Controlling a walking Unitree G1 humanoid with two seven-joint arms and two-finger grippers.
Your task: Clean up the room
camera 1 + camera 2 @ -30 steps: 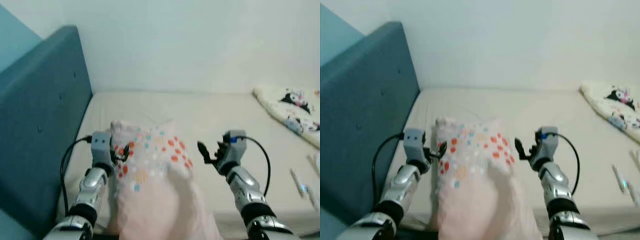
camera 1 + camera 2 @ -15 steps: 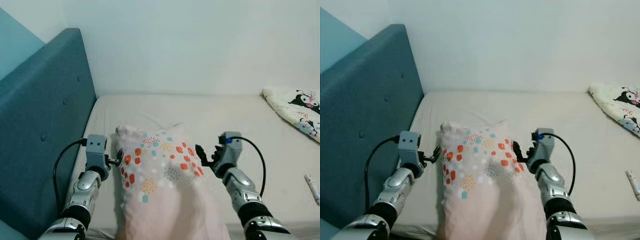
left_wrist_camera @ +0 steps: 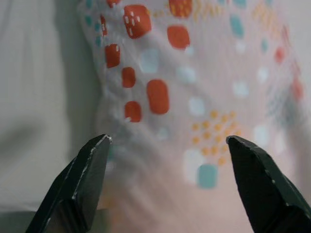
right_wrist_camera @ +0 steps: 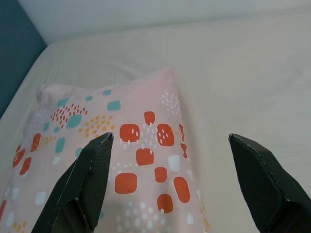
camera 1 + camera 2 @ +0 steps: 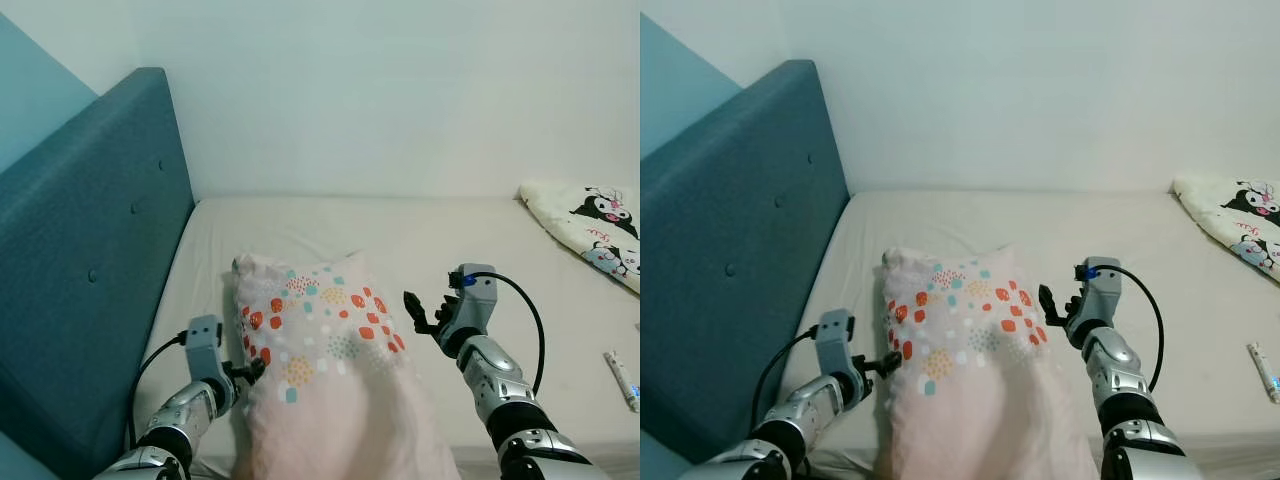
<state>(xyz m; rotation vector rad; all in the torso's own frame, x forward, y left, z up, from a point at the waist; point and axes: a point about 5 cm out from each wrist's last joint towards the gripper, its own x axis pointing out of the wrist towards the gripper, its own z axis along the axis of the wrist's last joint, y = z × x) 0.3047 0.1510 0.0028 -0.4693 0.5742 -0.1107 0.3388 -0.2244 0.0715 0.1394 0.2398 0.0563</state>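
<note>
Left eye view gives me the whole scene, and I place everything off the pillow (image 5: 320,350), a pale pink one printed with orange, teal and white blocks, lying on the cream bed (image 5: 450,240) with its far edge pointing toward the wall (image 5: 400,90).

Far to the left of the pillow stands the blue padded headboard (image 5: 90,260), running along that side of the bed. Between headboard and pillow I see my left gripper (image 5: 247,371), low down, with its fingertips right at the pillow's left edge. In the left wrist view the left gripper (image 3: 167,145) has its jaws spread wide, the patterned fabric lying between and beyond the two black fingers (image 3: 90,179); I can't tell from here whether either tip actually touches the cloth.

On the right of the pillow, just beside its edge but apart from it, my right gripper (image 5: 418,312) hovers above the sheet. The right wrist view shows the right gripper (image 4: 170,160) with jaws open too, holding nothing, the pillow's far corner and bare sheet ahead of them.

Well to the right of the pillow, at the far edge of the bed, lies a white blanket (image 5: 590,225) with black cartoon figures on it. Nearer, also well right of the pillow, a small white tube-like item (image 5: 620,366) rests on the sheet; I can't make out what it is.
</note>
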